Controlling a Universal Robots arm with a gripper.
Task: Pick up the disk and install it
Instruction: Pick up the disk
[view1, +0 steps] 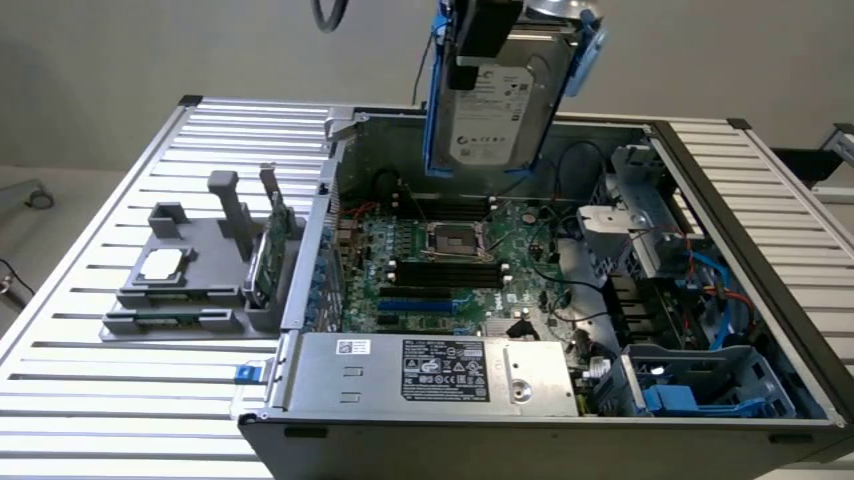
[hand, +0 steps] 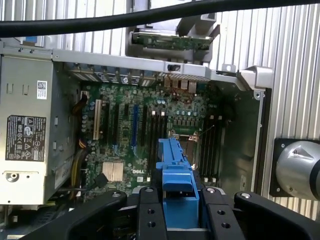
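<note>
Above the open computer case (view1: 534, 450), the gripper (view1: 483, 45) is holding the disk (view1: 491, 115) upright in the air. Its jaws are clamping the blue carrier (hand: 175, 175), and the drive is hanging over the motherboard (view1: 514, 245), apart from it.

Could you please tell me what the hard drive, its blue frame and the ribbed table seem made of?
The flat silver-grey hard drive: seemingly metal, by its dull sheen. Its blue carrier frame: likely moulded plastic, evenly coloured and matte. The ribbed silver table: probably aluminium, given its bright reflections.
</note>
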